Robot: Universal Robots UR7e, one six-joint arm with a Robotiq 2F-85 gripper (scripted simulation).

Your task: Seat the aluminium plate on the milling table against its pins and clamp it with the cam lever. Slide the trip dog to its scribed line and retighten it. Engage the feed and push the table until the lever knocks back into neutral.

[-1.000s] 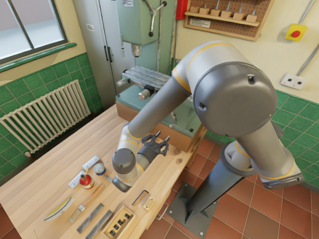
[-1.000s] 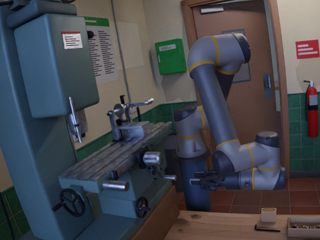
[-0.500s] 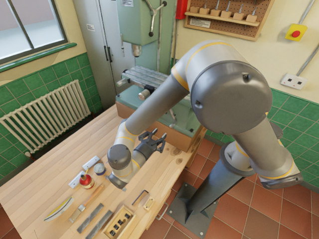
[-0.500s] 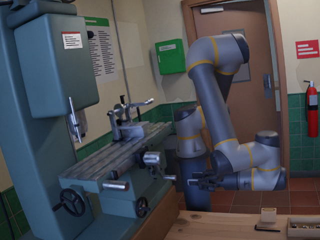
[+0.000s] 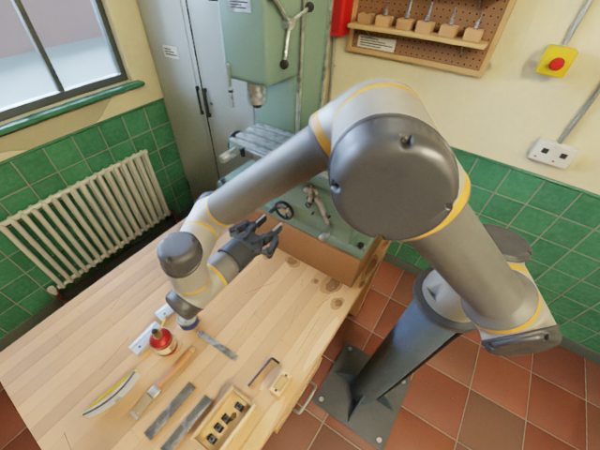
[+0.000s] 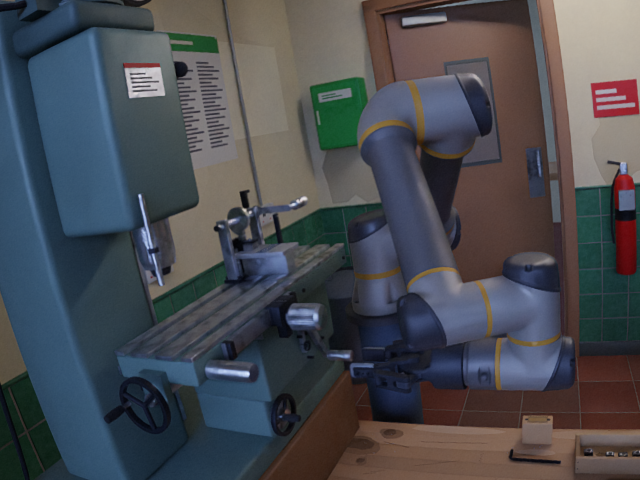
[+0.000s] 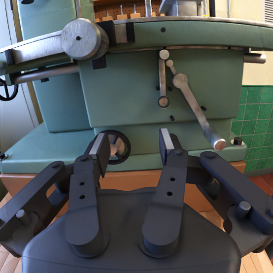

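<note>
The aluminium plate point(image 6: 266, 257) sits on the milling table point(image 6: 232, 305) under the cam lever point(image 6: 274, 207), at the table's far end. My gripper point(image 7: 132, 145) is open and holds nothing. It hovers in front of the mill's saddle, below and to the left of the feed lever point(image 7: 196, 109). The feed lever point(image 6: 331, 351) slants down to the right, ending in a round silver handle point(image 7: 215, 140). The trip dog's knurled knob point(image 7: 82, 38) sits on the table's front rail, up and left of the gripper. A second thin lever point(image 7: 162, 79) hangs straight down beside the feed lever.
A wooden box of sockets point(image 5: 225, 419) lies on the workbench with files, a brush, an oil can point(image 5: 162, 340) and a hex key point(image 5: 264, 370). A small handwheel point(image 7: 115, 147) sits right behind the fingers. The mill column point(image 6: 77, 206) stands to the left.
</note>
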